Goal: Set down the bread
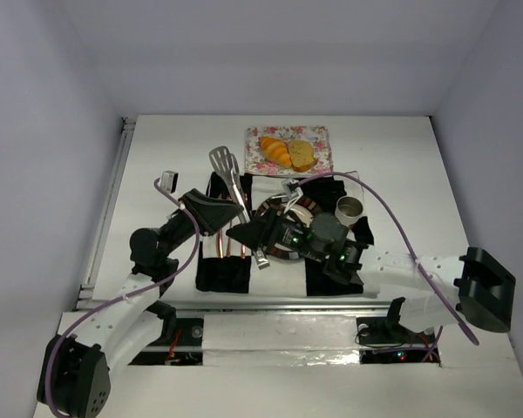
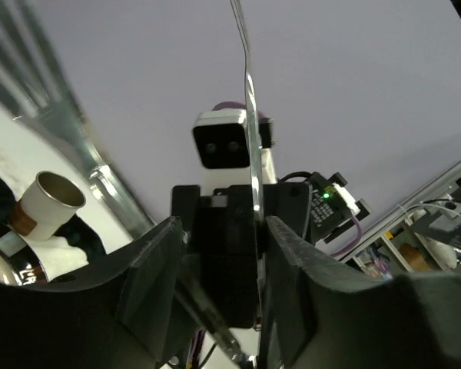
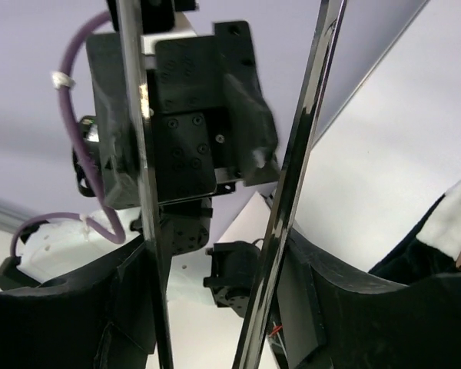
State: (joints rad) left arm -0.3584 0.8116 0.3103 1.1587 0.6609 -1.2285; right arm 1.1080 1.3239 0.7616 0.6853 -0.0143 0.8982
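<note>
Tongs [image 3: 307, 115]: both metal arms run up between the right gripper [image 3: 215, 254] fingers, which press on them from either side, jaws roughly half closed. So the right has hold of the tongs.

Left gripper [image 2: 223, 231]: jaws partly spread. One tong arm stands in the gap close to one finger, and the other finger is clear of it. No real grip, as far as I can tell.

Top view: both grippers meet at centre frame on the tong handle, with the slotted heads pointing to upper centre and empty.

Round plate [image 1: 303, 212]: mostly hidden under the right arm, just right of centre, with nothing visible on it. Paper cup [image 1: 349, 208] beside it.

Croissant [image 1: 275, 150] and bread slice [image 1: 302, 154]: side by side on the floral tray [image 1: 324, 139], upper centre, well apart from the tong heads.

Progress: no bread placed yet. Picking up and placing both pieces is left to do.
</note>
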